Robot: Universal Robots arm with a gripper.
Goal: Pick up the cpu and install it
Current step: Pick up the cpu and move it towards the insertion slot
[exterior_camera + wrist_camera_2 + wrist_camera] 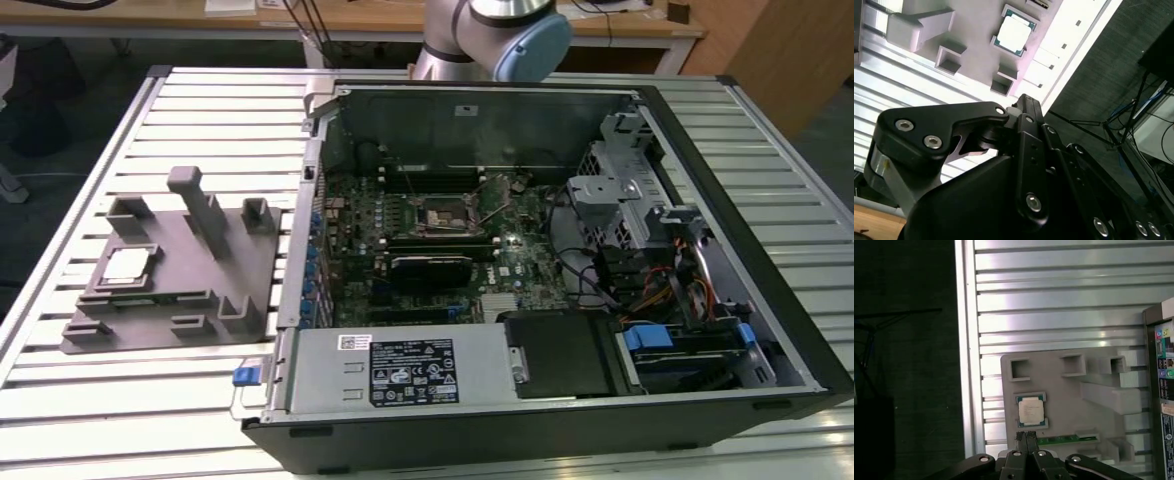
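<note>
item: cpu (127, 265), lying flat in the grey fixture block (174, 285) on the slatted worktop (80, 400), at the exterior view's left of the open computer case (481, 120). in the first wrist view we note jaws pressed together, empty, apart from the cpu.

We identify the tabletop (200, 110) as a surface of pale metal slats with narrow grooves between them, running from the exterior view's left to its right. Two items rest directly on it. A grey fixture block (187, 285) with raised posts and pockets lies flat toward the exterior view's left. An open computer case (534, 440) lies just beside it, toward the exterior view's right. In both wrist views we find the block near one tabletop edge.
</note>
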